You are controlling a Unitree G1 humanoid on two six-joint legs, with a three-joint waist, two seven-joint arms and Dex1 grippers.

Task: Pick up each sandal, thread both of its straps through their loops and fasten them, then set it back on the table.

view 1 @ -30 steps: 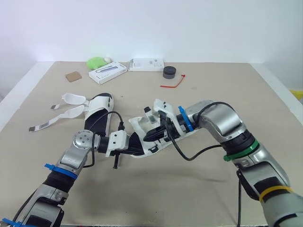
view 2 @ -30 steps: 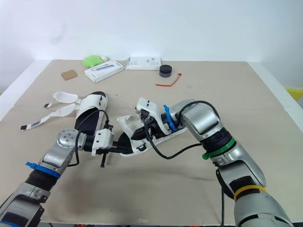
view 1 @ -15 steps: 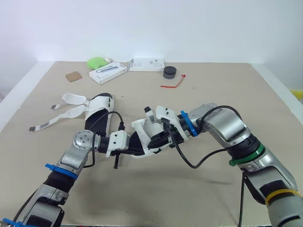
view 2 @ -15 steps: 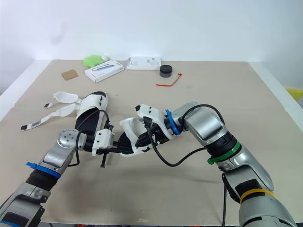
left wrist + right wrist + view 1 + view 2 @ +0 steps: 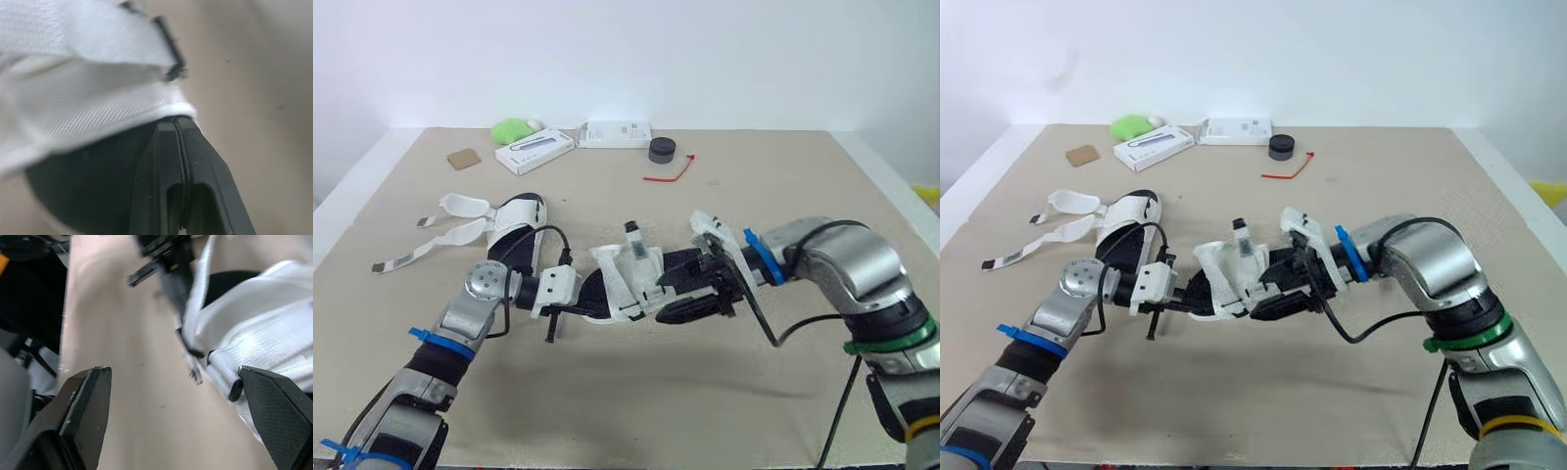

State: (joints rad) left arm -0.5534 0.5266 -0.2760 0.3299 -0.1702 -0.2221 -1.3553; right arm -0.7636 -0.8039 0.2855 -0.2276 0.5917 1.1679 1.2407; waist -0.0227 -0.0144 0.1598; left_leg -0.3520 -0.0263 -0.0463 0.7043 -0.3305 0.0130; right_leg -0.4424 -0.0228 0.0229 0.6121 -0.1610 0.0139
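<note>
A white sandal with a black sole [image 5: 625, 279] hangs just above the table's middle. My left gripper [image 5: 590, 305] is shut on its toe-side rim; in the left wrist view the two fingers [image 5: 182, 161] press together on the white fabric edge [image 5: 88, 117]. My right gripper [image 5: 666, 297] stands open right beside the sandal's other side, its fingers [image 5: 83, 406] spread wide, with the sandal's straps [image 5: 254, 333] between and beyond them but not gripped. A second sandal [image 5: 516, 227] lies to the left with its straps [image 5: 440, 240] loose on the table.
Along the far edge lie a green object [image 5: 514, 128], two white boxes [image 5: 536, 150] [image 5: 617, 132], a black round puck [image 5: 663, 150], a red tie [image 5: 668, 172] and a brown card [image 5: 465, 158]. The beige table [image 5: 636, 392] has bare surface near me.
My right gripper has opened, let go of the sandal and drawn back to the right. The left gripper has kept its hold, and the sandal has turned slightly.
</note>
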